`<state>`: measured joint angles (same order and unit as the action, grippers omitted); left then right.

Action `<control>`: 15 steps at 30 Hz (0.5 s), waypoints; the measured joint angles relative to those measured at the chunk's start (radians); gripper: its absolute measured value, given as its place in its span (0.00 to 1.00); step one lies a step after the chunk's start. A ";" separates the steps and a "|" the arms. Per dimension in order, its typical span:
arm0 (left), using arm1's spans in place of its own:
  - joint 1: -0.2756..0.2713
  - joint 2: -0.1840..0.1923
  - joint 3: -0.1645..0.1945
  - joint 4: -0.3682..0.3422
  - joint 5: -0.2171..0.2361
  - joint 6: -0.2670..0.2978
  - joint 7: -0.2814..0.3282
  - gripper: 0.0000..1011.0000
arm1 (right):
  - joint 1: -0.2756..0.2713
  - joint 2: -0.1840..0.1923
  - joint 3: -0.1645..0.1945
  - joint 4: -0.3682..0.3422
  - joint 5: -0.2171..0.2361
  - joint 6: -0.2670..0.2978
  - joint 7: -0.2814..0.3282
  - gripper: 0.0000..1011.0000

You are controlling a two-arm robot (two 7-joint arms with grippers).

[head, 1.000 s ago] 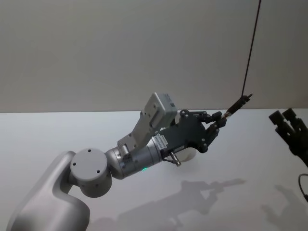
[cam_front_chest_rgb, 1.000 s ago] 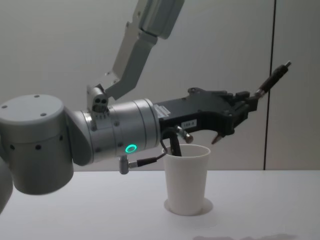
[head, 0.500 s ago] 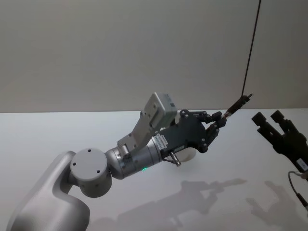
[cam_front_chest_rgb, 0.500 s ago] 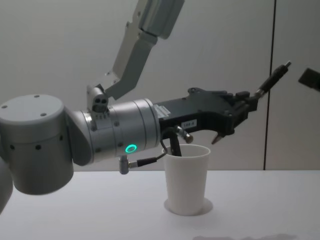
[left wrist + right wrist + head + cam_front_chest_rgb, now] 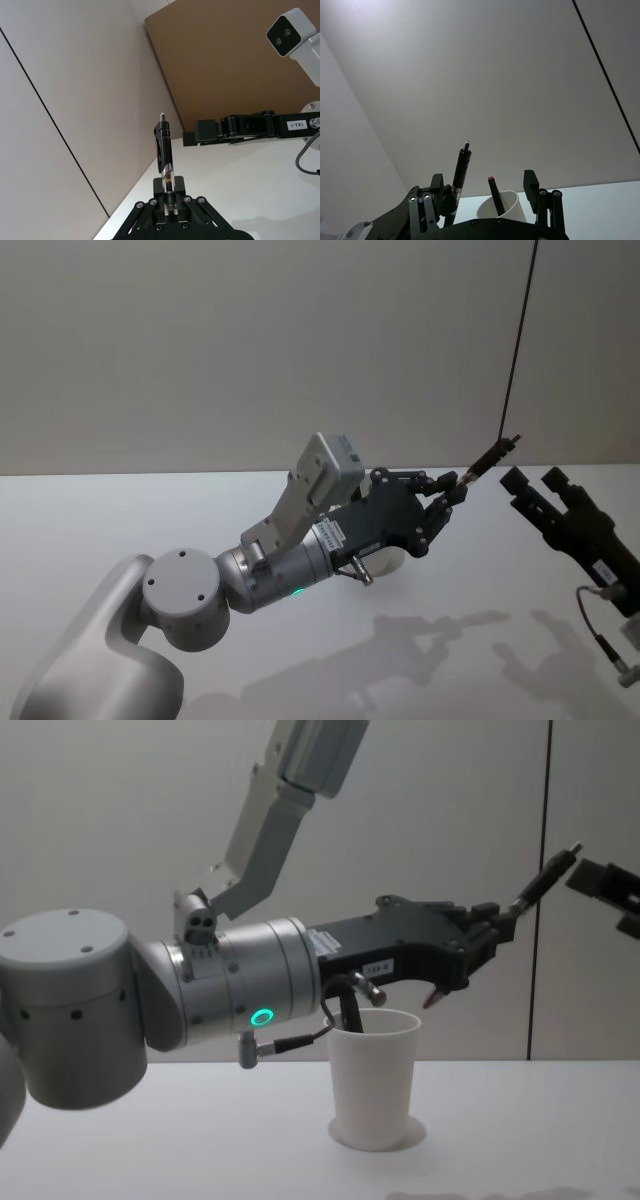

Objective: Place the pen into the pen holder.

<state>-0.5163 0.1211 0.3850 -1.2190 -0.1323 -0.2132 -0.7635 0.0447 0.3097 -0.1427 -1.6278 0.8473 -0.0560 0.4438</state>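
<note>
My left gripper [image 5: 450,490] [image 5: 497,925] is shut on the lower end of a black pen [image 5: 490,455] [image 5: 545,878] [image 5: 164,150]. The pen sticks up and out to the right, past the fingertips. The gripper hovers just above the pen holder [image 5: 375,1075] [image 5: 502,206], a white paper cup standing upright on the table. A black stick with a red tip [image 5: 493,192] leans inside the cup. My right gripper [image 5: 533,478] [image 5: 607,892] is open, level with the pen's free tip and just right of it, not touching it.
The white table [image 5: 150,1140] spreads around the cup. My left arm's grey body [image 5: 70,1010] takes up the left foreground. A plain wall with a dark vertical seam [image 5: 541,800] stands behind.
My right gripper has moved left, from the view's right edge to just beside the pen's tip. The left gripper, pen and cup have stayed put.
</note>
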 joint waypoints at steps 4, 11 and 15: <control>0.000 0.000 0.000 0.000 0.000 0.000 0.000 0.13 | 0.004 -0.007 -0.007 -0.002 0.000 0.009 -0.004 0.99; 0.000 0.000 0.000 0.000 0.000 0.000 0.000 0.13 | 0.013 -0.020 -0.020 -0.006 0.000 0.026 -0.014 0.99; 0.000 0.000 0.000 0.000 0.000 0.000 0.000 0.13 | 0.018 -0.028 -0.027 -0.006 -0.002 0.033 -0.021 0.99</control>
<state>-0.5162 0.1211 0.3850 -1.2191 -0.1324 -0.2131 -0.7635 0.0625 0.2821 -0.1693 -1.6336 0.8456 -0.0230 0.4229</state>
